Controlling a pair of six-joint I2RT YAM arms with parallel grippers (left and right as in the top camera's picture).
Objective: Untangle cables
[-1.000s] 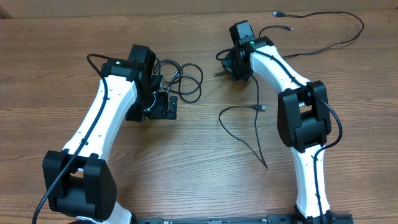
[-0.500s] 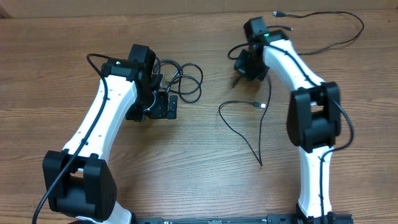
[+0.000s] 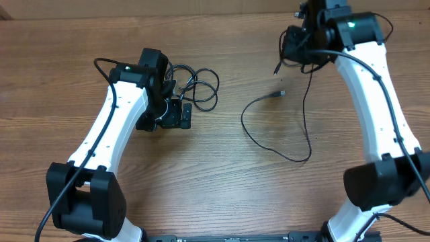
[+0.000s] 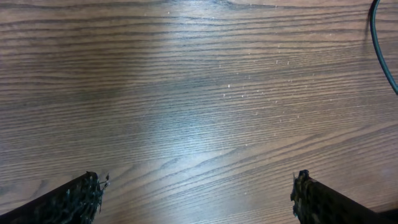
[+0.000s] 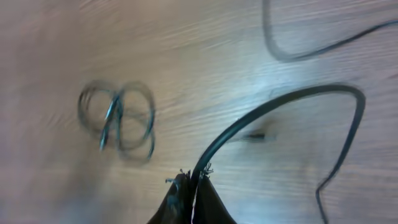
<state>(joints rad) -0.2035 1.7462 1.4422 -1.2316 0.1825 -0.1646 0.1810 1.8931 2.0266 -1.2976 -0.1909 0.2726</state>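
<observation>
Jaws on left arm (image 3: 114,128) spread wide, on right arm (image 3: 373,87) pinched.

Table (image 3: 215,202): mid-brown, darker wood-grain streaks
Coiled cables (image 3: 201,91): black
Strand (image 5: 273,102) rising from right gripper (image 5: 193,186): black, slight sheen
Arms (image 3: 114,128): white shells, black joints
Arm lights (image 3: 127,66): green
Left gripper (image 4: 198,183): black, rough-textured tips

Wooden table (image 3: 215,195), grain running side to side. Coil (image 3: 205,91) of thin black cable lies flat at 11 o'clock from centre. Loose strand (image 3: 243,122) lies at 3 o'clock in an open loop. Its plug (image 3: 281,93) rests at 2 o'clock. Coil and strand are well apart.
</observation>
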